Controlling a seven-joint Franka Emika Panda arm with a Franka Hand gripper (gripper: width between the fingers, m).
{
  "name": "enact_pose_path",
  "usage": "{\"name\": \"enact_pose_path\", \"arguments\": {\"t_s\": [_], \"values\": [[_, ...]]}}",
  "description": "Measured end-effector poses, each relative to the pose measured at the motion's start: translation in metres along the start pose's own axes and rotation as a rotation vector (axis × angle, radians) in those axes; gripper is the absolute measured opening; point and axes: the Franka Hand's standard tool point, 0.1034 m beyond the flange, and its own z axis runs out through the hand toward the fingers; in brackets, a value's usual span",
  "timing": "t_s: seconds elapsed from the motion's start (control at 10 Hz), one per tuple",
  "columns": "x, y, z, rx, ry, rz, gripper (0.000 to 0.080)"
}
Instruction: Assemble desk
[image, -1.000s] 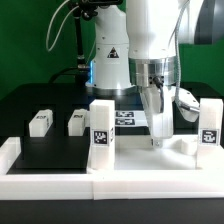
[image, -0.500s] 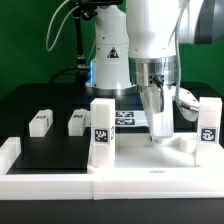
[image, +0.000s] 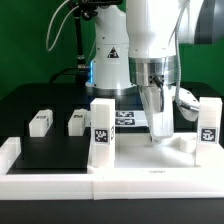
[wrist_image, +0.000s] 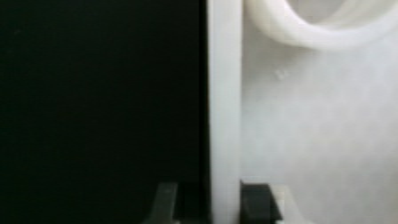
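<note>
The white desk panel (image: 150, 160) lies flat at the front of the black table. Two leg blocks with square tags stand upright on it, one at its near corner on the exterior view's left (image: 101, 133) and one at the far right (image: 208, 122). Two more leg blocks (image: 40, 122) (image: 76, 121) lie loose on the table at the left. My gripper (image: 158, 133) points straight down onto the panel between the upright legs. In the wrist view my gripper (wrist_image: 214, 203) straddles the panel's thin rim (wrist_image: 222, 100), its dark pads against both sides. A round socket (wrist_image: 338, 35) shows beside the rim.
The marker board (image: 125, 118) lies behind the panel by the robot's base. A long white bar (image: 8, 152) edges the table at the exterior view's left. Bare black table (image: 50, 150) shows between the loose legs and the panel.
</note>
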Motion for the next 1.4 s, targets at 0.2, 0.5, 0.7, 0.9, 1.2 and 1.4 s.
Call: {"name": "enact_pose_path", "arguments": {"t_s": [0.2, 0.5, 0.7, 0.9, 1.2, 1.4], "values": [[0.018, 0.003, -0.004, 0.006, 0.0, -0.178, 0.0061], [0.062, 0.023, -0.007, -0.008, -0.013, -0.402, 0.0061], [0.075, 0.031, -0.003, -0.027, -0.019, -0.615, 0.0061], [0.074, 0.033, -0.002, -0.036, -0.018, -0.761, 0.0061], [0.078, 0.029, -0.004, -0.036, -0.018, -0.981, 0.0061], [0.084, 0.004, -0.012, -0.048, -0.021, -1.248, 0.006]]}}
